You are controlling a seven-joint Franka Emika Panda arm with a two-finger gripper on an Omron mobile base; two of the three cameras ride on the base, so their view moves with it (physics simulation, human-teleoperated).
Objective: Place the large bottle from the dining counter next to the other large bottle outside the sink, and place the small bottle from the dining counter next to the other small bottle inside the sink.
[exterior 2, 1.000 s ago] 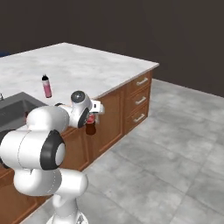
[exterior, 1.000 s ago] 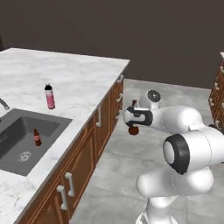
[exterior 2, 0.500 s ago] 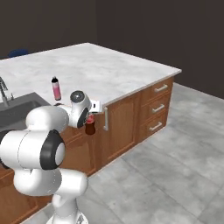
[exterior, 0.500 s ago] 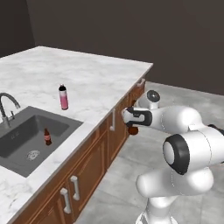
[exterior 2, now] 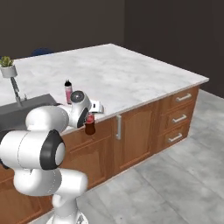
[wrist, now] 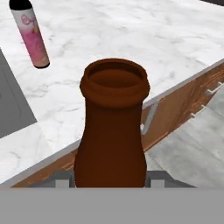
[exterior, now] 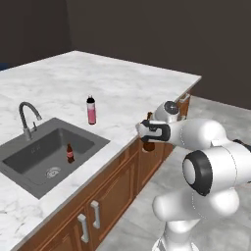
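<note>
Since the whole scene has slid across both base views while the arm holds its pose, reads as the base driving along the marble counter point(exterior: 128, 90), not as things shifting. Now puts the sink point(exterior: 40, 151) and its tap point(exterior: 27, 116) full in the left of the left base view, with the other large bottle point(exterior: 91, 110) upright just beyond the basin's far right corner, left of frame centre. Means, by judgement, transport nearly over and placing about to start.

Carries the large bottle point(exterior: 148, 143) upright in the gripper point(exterior: 148, 132), jaws pinched on its brown body from both sides, near the middle of the left base view. Hangs off the counter's front edge, over the floor, its base below the level of the top. Looks straight down its open mouth in the hand view, large bottle point(wrist: 112, 131) at centre, pink-labelled one point(wrist: 30, 37) in the upper left corner, well apart.

Shows a small dark bottle point(exterior: 70, 153) standing inside the basin, and a potted plant point(exterior 2: 6, 67) at the upper left of the right base view.

Stands in the way: the counter edge itself. Needs a lift above the top before any reach inward, then a gentle set-down beside the pink label without knocking it towards the basin.
</note>
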